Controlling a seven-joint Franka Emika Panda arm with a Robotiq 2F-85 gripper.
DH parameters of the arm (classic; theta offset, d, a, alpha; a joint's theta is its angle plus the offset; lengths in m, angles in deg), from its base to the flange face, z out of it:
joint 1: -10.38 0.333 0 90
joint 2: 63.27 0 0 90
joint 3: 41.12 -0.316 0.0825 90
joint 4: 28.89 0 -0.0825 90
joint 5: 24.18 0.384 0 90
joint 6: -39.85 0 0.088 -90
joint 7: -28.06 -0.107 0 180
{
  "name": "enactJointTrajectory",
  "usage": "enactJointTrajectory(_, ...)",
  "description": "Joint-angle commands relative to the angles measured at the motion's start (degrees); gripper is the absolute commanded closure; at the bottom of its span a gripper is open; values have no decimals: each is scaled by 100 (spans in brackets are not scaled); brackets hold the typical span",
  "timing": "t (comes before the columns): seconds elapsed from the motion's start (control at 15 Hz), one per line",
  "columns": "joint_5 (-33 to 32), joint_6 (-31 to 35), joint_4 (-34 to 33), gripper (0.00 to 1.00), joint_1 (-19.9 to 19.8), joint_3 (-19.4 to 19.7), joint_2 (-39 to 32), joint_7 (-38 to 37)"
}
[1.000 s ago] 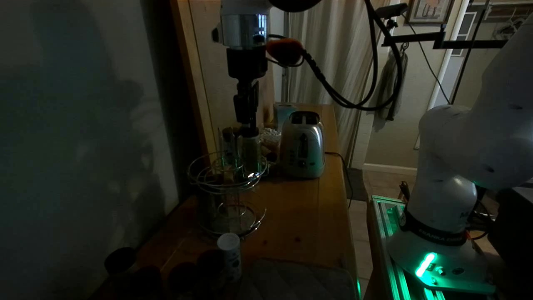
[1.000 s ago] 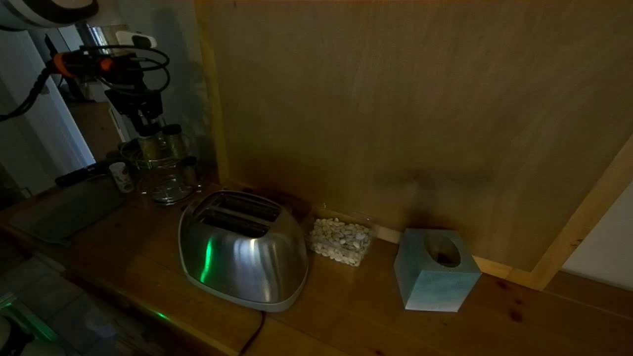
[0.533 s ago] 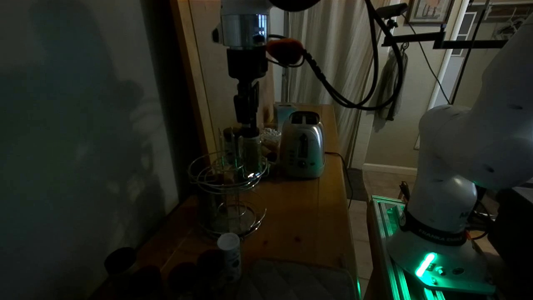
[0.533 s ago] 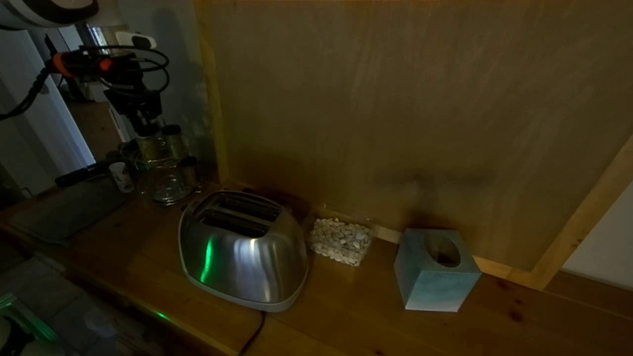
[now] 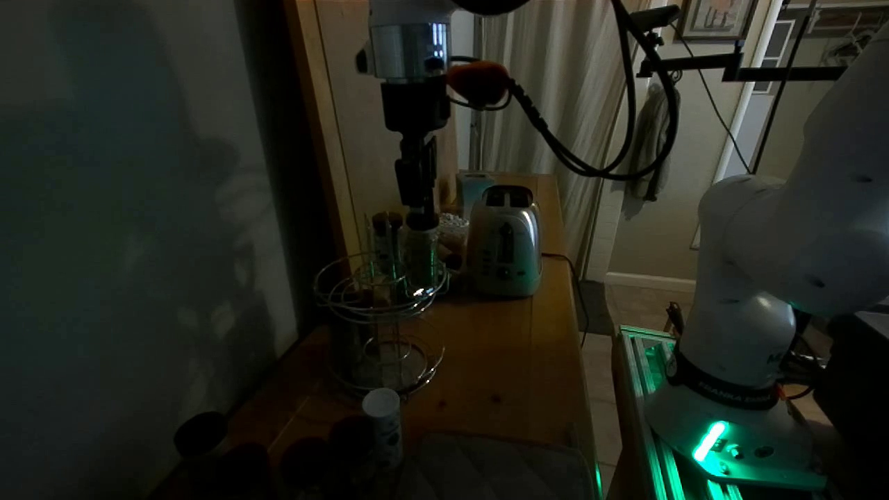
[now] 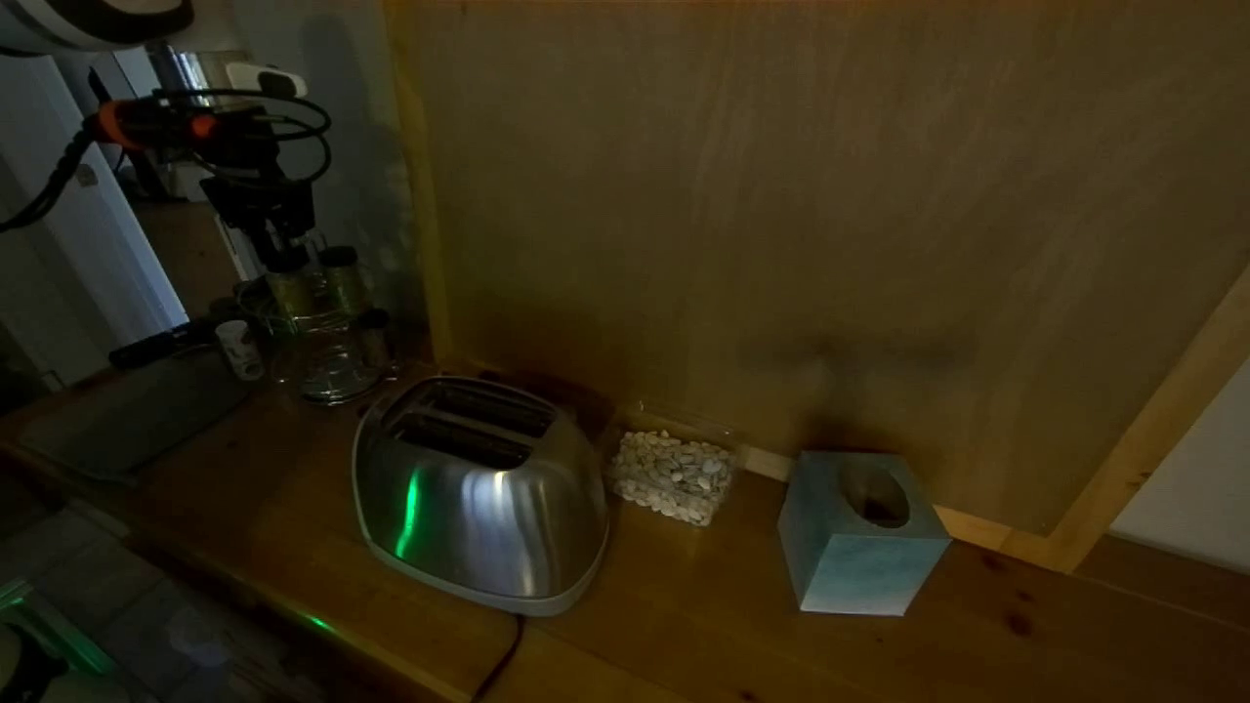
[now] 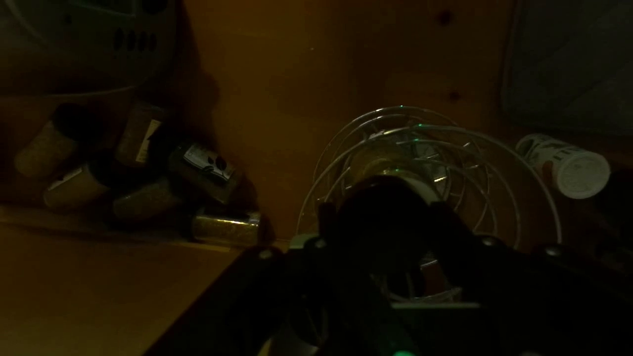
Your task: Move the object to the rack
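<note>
The object appears to be a clear jar (image 5: 421,258) with a dark round cap (image 7: 381,212). My gripper (image 5: 422,210) points down, and its fingers stand on both sides of the cap, apparently touching it. The jar is slightly tilted, within the upper ring of the rack (image 5: 420,294); I cannot tell whether its bottom rests on the wire. In an exterior view the jar (image 6: 291,295) stands beside another dark-capped jar (image 6: 344,283) on the rack (image 6: 332,319). In the wrist view the rack's wire rings (image 7: 419,126) show below the cap. Dim light hides the finger pads.
A silver toaster (image 6: 488,508) stands beyond the rack. Several loose jars (image 7: 205,168) lie between toaster and wall panel. A pale upright cup (image 5: 383,423) and a grey mat (image 5: 493,465) are near the rack. A pebble box (image 6: 674,475) and tissue box (image 6: 864,557) stand farther along.
My gripper and the jar cap have shifted slightly together toward the robot's base side, over the rack. The rack, toaster and other things have not moved.
</note>
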Motion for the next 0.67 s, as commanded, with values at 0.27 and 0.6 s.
enactJointTrajectory(0.27, 405, -151, -92, 76, 69, 68, -64, 48)
enactJointTrajectory(0.6, 370, -102, -82, 76, 62, 42, -31, 11)
